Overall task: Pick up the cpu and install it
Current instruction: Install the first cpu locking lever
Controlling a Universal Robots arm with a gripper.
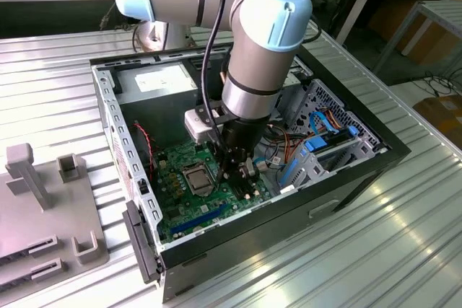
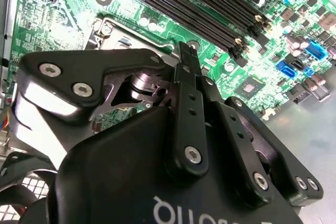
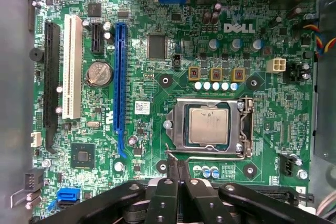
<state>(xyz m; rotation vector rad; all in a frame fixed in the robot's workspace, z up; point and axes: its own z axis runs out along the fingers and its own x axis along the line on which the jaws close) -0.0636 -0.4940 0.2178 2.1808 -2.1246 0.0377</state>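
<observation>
The gripper point(image 3: 177, 167) hangs with its two fingers pressed together and nothing between them, tips just beside the socket's edge over the motherboard point(image 3: 157, 77). The cpu point(image 3: 209, 125) already lies in its socket, silver top up, framed by the metal socket frame point(image 3: 176, 124); whether the frame is latched down is hard to tell from here. To finish this well, I judge the closed tips should work the thin retention lever point(image 3: 220, 157) beside the frame, pressing gently and squarely, clear of the capacitors point(image 3: 216, 86) and the black memory slots point(image 2: 194, 3) inside the computer case point(image 1: 375, 167).
</observation>
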